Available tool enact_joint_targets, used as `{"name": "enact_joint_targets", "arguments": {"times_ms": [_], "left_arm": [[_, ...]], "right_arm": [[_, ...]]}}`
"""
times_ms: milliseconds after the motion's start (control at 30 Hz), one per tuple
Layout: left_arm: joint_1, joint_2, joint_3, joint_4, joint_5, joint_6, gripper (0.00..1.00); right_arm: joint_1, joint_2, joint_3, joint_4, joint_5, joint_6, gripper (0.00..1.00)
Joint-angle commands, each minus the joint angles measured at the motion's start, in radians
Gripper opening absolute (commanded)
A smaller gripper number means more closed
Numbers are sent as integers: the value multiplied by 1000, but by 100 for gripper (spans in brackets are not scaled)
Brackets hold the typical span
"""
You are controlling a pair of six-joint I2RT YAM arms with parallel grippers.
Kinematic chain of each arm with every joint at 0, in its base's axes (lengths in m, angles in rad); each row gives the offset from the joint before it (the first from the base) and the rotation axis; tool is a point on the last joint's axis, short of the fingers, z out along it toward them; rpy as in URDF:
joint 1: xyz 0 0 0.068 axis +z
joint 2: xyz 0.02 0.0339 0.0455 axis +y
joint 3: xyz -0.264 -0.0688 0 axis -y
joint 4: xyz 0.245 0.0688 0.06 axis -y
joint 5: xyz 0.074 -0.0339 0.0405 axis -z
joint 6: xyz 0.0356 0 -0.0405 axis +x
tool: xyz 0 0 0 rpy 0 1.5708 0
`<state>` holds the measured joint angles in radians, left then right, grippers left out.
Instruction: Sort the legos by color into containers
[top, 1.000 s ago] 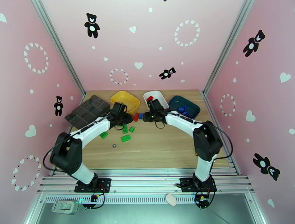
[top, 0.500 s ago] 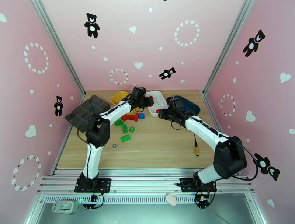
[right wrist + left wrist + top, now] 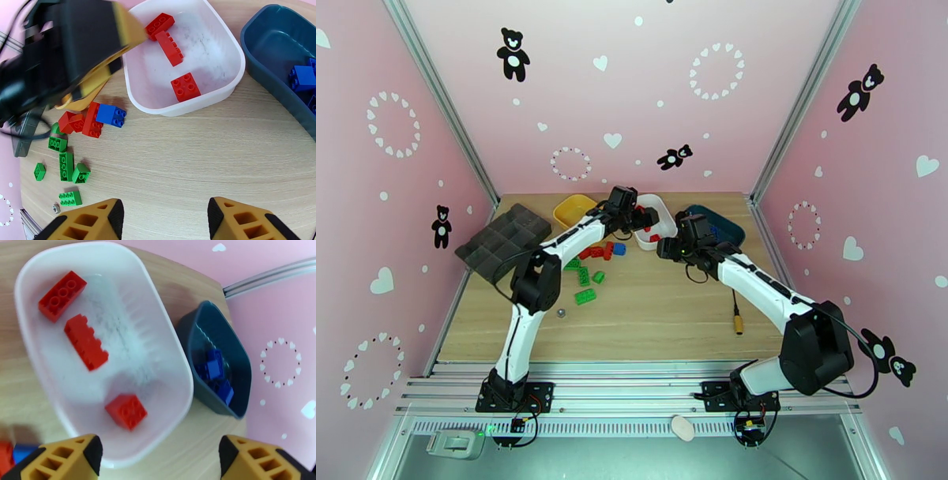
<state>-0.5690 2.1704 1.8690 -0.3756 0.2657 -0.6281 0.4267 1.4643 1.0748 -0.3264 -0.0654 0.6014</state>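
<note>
My left gripper (image 3: 630, 208) hangs over the white container (image 3: 134, 358), fingers wide open with nothing between them. Three red legos (image 3: 86, 342) lie in that tray. Right of it, the teal container (image 3: 237, 358) holds several blue legos (image 3: 215, 366). The yellow container (image 3: 570, 209) sits to the left, partly behind my left arm. My right gripper (image 3: 166, 221) is open and empty above bare wood in front of the white tray (image 3: 213, 43). Loose red legos (image 3: 81, 122), a blue one (image 3: 111, 115) and several green ones (image 3: 67, 162) lie on the table left of it.
A dark grey organizer tray (image 3: 502, 237) sits at the back left. A small metal nut (image 3: 561, 313) lies near the green bricks. A yellow-handled screwdriver (image 3: 739, 320) lies right of centre. Pink walls close in on both sides.
My left arm swung from the loose pile to above the white tray and its fingers opened. My right arm pulled back to the right and its fingers spread a little wider.
</note>
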Motion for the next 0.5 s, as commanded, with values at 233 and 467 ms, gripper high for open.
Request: {"name": "enact_joint_targets", "arguments": {"times_ms": [233,467], "left_arm": [[-2,-428,-429,-22,-321,118,72],[6,-531,-617,-54,-418,152,68]], "right_arm": [[119,75,69,-12,34,-10,62],[214,204,171,-19,41,-9,57]]}}
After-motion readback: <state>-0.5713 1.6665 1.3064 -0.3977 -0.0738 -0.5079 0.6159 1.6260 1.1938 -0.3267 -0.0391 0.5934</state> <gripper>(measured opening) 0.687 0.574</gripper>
